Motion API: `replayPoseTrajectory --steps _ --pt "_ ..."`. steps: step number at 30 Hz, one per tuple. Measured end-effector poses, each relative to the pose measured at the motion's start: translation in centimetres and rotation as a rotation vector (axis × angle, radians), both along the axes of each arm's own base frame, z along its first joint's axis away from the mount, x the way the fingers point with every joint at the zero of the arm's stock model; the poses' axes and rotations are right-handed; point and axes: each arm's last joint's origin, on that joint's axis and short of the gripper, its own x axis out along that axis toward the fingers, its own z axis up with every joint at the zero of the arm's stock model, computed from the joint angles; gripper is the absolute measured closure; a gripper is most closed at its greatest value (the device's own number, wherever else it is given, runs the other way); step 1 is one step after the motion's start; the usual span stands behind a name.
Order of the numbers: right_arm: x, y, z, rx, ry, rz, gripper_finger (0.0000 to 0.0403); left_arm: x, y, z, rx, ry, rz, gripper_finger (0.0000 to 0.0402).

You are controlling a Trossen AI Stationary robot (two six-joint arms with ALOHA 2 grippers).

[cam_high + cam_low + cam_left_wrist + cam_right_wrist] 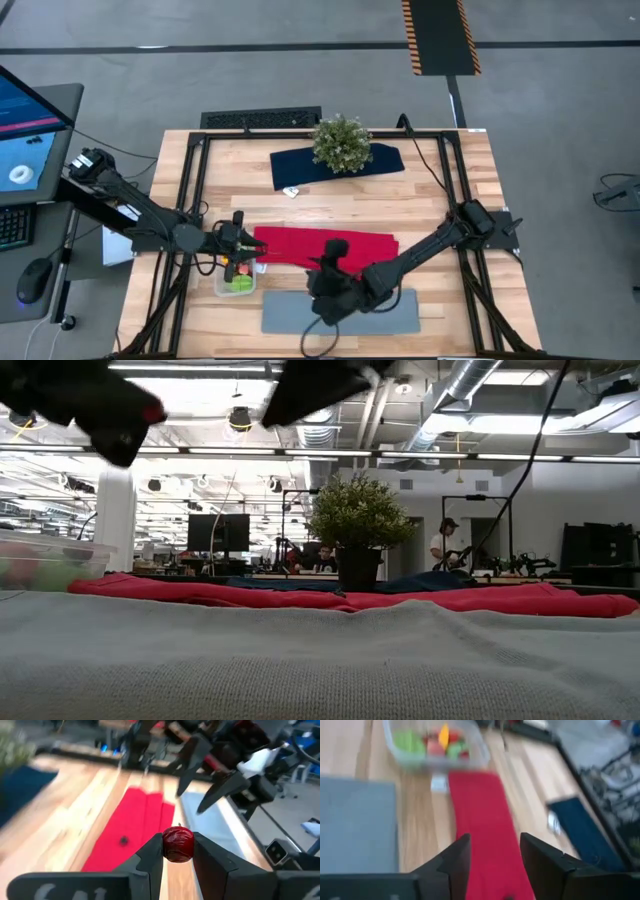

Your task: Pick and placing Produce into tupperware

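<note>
The tupperware (237, 281), clear, stands on the wood near the table's near-left. In the right wrist view the tupperware (437, 742) holds green, red and yellow produce. My left gripper (250, 250) hovers just beyond it, over the left end of the red cloth (325, 245), shut on a dark red round piece of produce (177, 844). One small dark berry (123, 840) lies on the red cloth. My right gripper (492, 847) is open above the red cloth's middle (335, 258), touching nothing. My left gripper pinches the dark red round piece (177, 845) between its two fingertips (155, 851), one on each side of it. The fingers point roughly toward the table's right. The piece is lifted clear of the cloth and the table.
A grey mat (340, 312) lies along the near edge beside the tupperware. A potted plant (342, 143) stands on a navy cloth (300, 165) at the far side. A small white item (291, 191) lies on the wood. People and equipment stand in the room beyond.
</note>
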Motion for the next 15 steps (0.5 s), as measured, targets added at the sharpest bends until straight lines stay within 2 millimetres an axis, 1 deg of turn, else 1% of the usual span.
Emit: replayPoseTrajectory --steps 4,8,11,13,15 --pt "-1.9 0.7 -0.7 0.017 0.063 -0.079 0.0198 -0.9 0.5 -0.7 -0.100 0.106 0.047 0.0316" --pt "-3.6 1.3 -1.1 0.005 0.085 -0.147 0.0203 -1.8 0.7 -1.9 -0.179 0.220 0.134 0.0315" --pt "-4.5 1.8 -1.2 -0.002 0.077 -0.181 0.0211 -2.1 0.9 -2.0 -0.229 0.228 0.201 0.0315" --pt "-4.9 2.0 -1.2 0.002 0.076 -0.187 0.0216 -2.2 0.8 -2.1 -0.273 0.243 0.193 0.0315" --pt "-5.2 2.3 -1.2 0.005 0.076 -0.191 0.0221 -2.4 0.5 -2.2 -0.345 0.294 0.134 0.0315"
